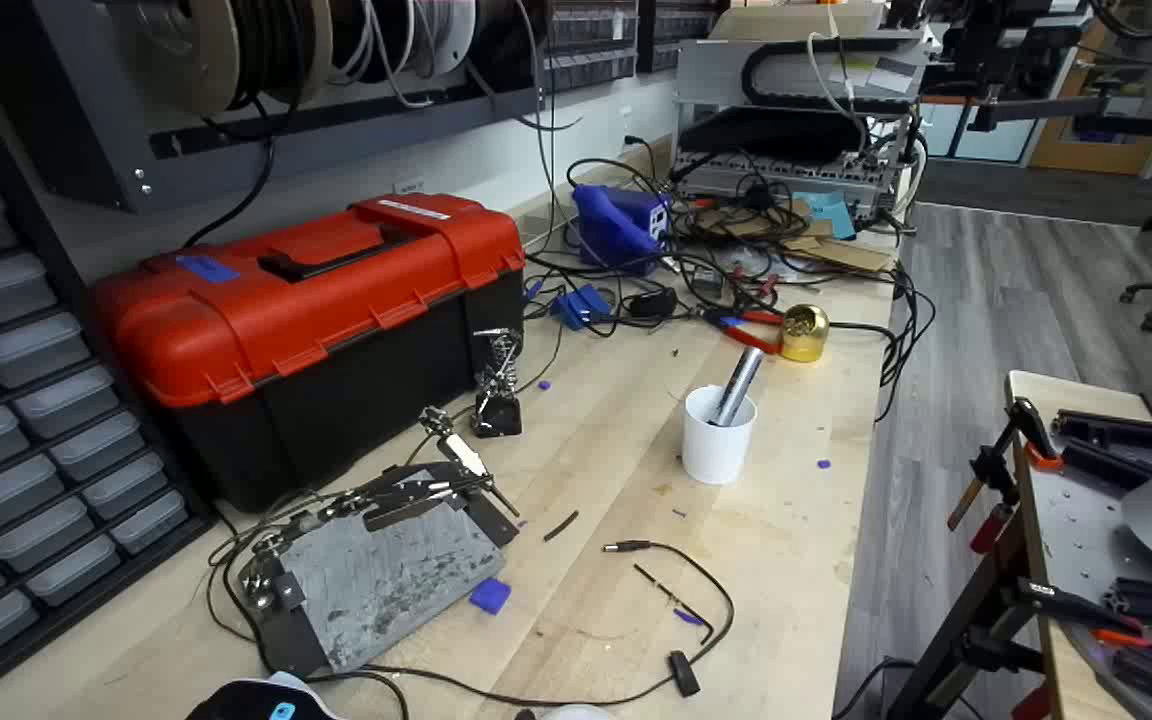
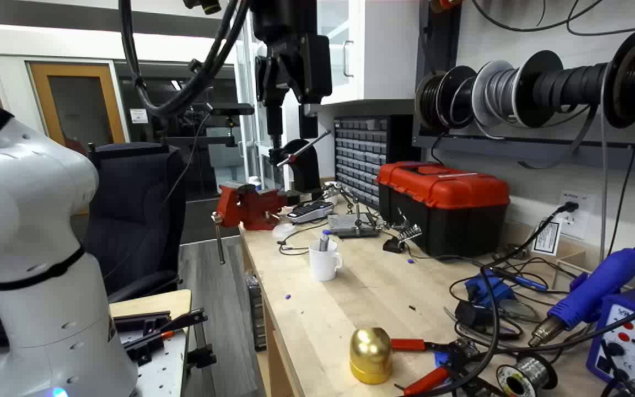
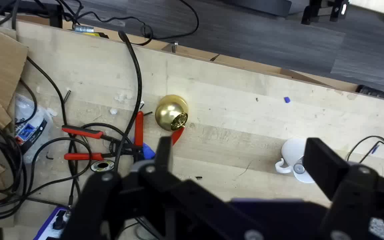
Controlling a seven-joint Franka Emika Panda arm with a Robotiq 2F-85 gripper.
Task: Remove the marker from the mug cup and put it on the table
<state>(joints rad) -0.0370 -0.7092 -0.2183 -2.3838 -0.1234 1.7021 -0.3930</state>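
Wrist view shows the black two-fingered gripper [image 3: 239, 152] spread wide and off-centre from the silver-grey cylindrical marker [image 3: 299, 168] leaning in the white handled mug [image 3: 292, 150], so best centre first, match that tilt, pinch the protruding end and draw it out lengthwise.

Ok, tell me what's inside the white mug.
A marker leans in the mug; its upper part sticks out above the rim in both exterior views. The mug's wall hides its lower end, and whether anything else lies at the bottom cannot be seen.
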